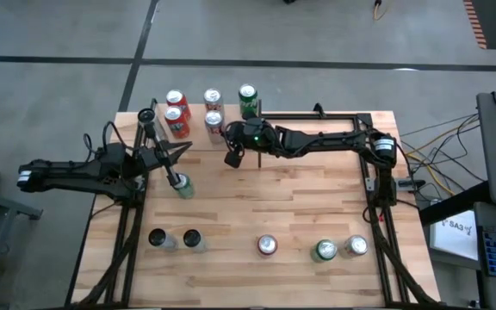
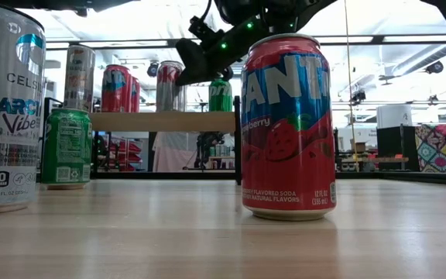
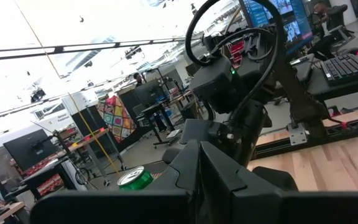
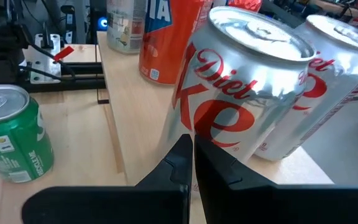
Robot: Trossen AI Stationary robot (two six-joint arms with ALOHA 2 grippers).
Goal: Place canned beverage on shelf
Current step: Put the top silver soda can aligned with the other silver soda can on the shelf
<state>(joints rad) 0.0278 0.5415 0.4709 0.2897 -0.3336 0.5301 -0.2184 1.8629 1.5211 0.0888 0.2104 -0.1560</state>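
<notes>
A small light-wood shelf (image 1: 198, 119) edged by thin black metal posts stands at the far left part of the plank-striped wooden tabletop (image 1: 257, 220). On it stand six cans: a dark-topped silver can at the left end, two red soda cans (image 1: 176, 113) beside it, two silver Diet Coke cans (image 1: 213, 109) in the middle (one behind the other in the high view) and a green soda can (image 1: 247, 100) at the right end.

The right gripper (image 1: 233, 158) hangs just off the shelf's near edge, in front of the Diet Coke cans. In the right wrist view its two dark fingers (image 4: 188, 163) are pressed together with nothing between them, close to the nearest Diet Coke can (image 4: 241, 87).

The left gripper (image 1: 179, 182) is at the table's left side, over a pale green can (image 1: 184, 187). Its fingers are shut and do not grip the can.

Along the near edge stand two dark-topped cans (image 1: 172, 238), a red Fanta strawberry can (image 1: 268, 246), a green can (image 1: 325, 251) and a silver can (image 1: 356, 247). The table's middle and right are bare wood.
</notes>
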